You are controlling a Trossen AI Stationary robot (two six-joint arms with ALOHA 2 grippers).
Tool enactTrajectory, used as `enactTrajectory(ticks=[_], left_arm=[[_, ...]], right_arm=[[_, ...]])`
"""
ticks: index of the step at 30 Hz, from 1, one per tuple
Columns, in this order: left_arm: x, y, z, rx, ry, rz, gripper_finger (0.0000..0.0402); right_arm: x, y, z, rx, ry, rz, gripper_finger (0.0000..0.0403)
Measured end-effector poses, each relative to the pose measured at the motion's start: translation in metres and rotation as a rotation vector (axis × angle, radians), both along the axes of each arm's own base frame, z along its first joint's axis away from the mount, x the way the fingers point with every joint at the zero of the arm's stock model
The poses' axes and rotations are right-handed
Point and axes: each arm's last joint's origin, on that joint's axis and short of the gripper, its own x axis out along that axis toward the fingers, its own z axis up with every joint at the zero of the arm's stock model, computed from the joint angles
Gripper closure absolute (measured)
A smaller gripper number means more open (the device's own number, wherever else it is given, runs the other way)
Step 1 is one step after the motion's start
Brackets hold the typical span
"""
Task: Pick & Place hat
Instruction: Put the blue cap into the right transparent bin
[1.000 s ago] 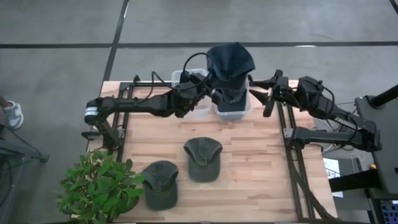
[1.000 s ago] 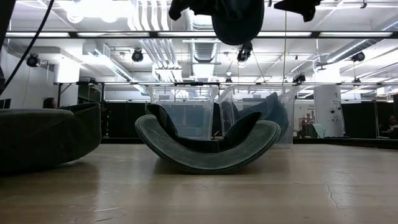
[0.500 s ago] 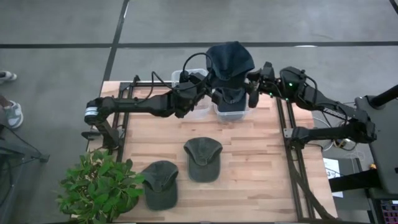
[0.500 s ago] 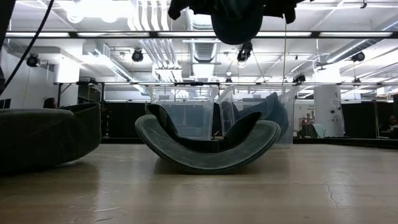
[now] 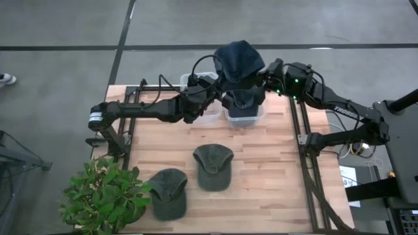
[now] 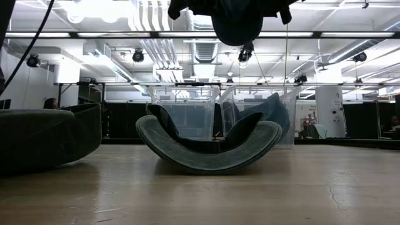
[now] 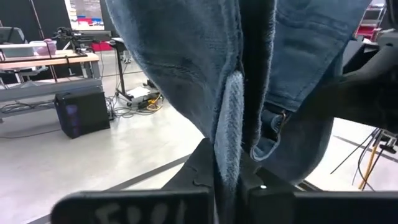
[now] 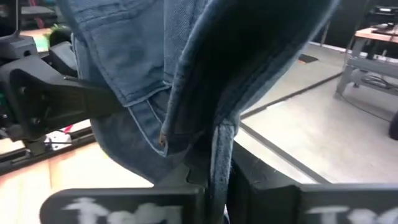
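Note:
A blue denim hat [image 5: 240, 60] hangs in the air above two clear bins at the table's far edge; it also shows at the top of the low view [image 6: 237, 22]. My left gripper [image 5: 221, 83] is shut on its left side. My right gripper [image 5: 264, 73] is shut on its right side. A second blue hat [image 5: 243, 104] lies in the right bin [image 5: 258, 116]. Two dark green caps [image 5: 213, 166] [image 5: 168, 192] lie on the wooden table, crown down. My left gripper pinches a folded edge of the denim hat [image 7: 229, 134] between its two fingers, coming from the table's left side. The cloth reaches down between the fingers, and the hat is lifted clear above the bins. My right gripper pinches an edge of the hat's other side [image 8: 217, 149] between its two fingers, coming from the table's right side. The hat is clear of the bins and hangs between the two grippers.
The left clear bin [image 5: 196, 98] stands beside the right one at the far edge. A potted plant [image 5: 104, 196] stands at the table's near left corner. Dark arm frames run along both table sides. Bare wood lies right of the green caps.
My right gripper has gone toward the table's left and far edge, from beside the right bin up to the denim hat's right side, where it now has the cloth. My left gripper and the hat have kept almost still.

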Motion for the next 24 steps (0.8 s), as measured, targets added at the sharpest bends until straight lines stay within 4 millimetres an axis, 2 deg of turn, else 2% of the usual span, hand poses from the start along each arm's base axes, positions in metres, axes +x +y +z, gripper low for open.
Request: enactTrajectory(ticks=[8,15,19,24], left_arm=[[0.000,0.000,-0.003,0.029,0.077,-0.025,0.0352],[-0.006,-0.001,0.003,0.067,0.121,-0.023,0.0323],[-0.010,-0.001,0.005,0.064,0.132,-0.006,0.0291],[-0.014,0.001,0.004,0.063,0.160,0.099,0.0235]], right_arm=[[-0.006,0.002,0.002,-0.006,-0.005,-0.046,0.0391],[-0.013,0.004,0.005,0.024,-0.035,-0.075,0.0393],[-0.012,0.003,0.002,0.054,-0.018,-0.090,0.0393],[-0.010,0.002,0.000,0.075,-0.017,-0.101,0.0393]])
